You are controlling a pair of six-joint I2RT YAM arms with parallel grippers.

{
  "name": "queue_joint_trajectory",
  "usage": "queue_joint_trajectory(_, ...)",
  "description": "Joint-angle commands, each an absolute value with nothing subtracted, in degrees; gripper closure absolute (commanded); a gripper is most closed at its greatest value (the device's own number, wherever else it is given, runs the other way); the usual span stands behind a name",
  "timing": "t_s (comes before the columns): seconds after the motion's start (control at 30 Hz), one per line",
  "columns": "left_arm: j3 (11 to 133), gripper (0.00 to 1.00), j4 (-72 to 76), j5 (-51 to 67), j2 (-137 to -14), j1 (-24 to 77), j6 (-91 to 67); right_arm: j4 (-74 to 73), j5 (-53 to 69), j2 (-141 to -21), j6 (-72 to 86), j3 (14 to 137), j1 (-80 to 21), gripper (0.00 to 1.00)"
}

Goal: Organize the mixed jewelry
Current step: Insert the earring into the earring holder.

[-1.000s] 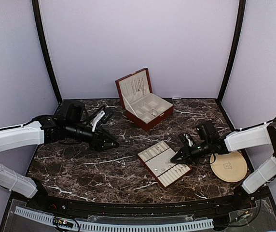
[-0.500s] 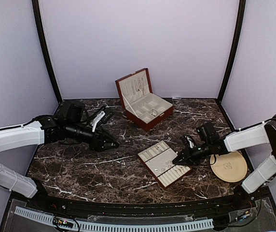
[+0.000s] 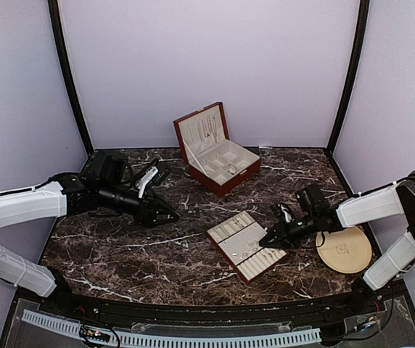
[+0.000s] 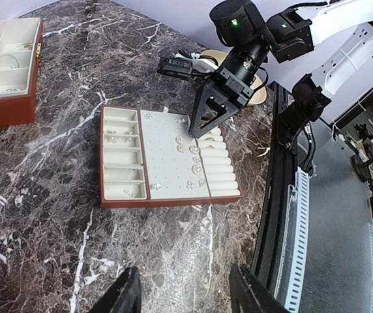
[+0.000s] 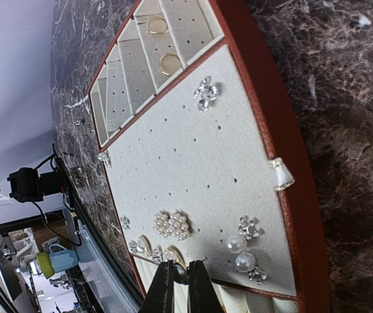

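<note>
Since a second ago the right arm has sunk a little, setting the right gripper (image 3: 263, 243) lower over the right end of the tray (image 4: 167, 203); the left arm has not shifted. A dark marble table (image 3: 120, 254) carries everything. At the far middle stands an open box (image 3: 240, 180) with fine pieces in its lid. The flat tray lies near the middle, and a round plate (image 3: 356, 257) sits near right. The left gripper (image 4: 186, 293) hovers on the left, jaws released, nothing between them. The right gripper's jaws are clenched at the tray's ring rolls, with a tiny dark speck between the tips; I cannot tell whether it is gripped. Jewelry (image 5: 171, 225) lies scattered on the tray: a pearl cluster, sparkly studs and two rings.
</note>
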State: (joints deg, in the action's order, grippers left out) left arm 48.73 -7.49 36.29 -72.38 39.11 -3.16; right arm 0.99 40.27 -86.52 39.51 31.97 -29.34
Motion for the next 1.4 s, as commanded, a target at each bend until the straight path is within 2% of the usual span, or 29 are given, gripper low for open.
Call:
queue_joint_trajectory(0.0,50.4,0.52,-8.7,36.3,-72.0,39.1,-2.3,0.4,38.5,-87.3,38.6,32.1,-28.9,0.95)
queue_joint_trajectory(0.9,50.4,0.52,-8.7,36.5,-71.9,39.1,-2.3,0.3,37.1,-86.9,38.5,32.4,-27.9,0.96)
queue_joint_trajectory(1.37,50.4,0.53,-8.7,36.5,-71.4,39.1,-2.2,-4.4,34.9,-83.4,38.2,33.5,-27.5,0.80)
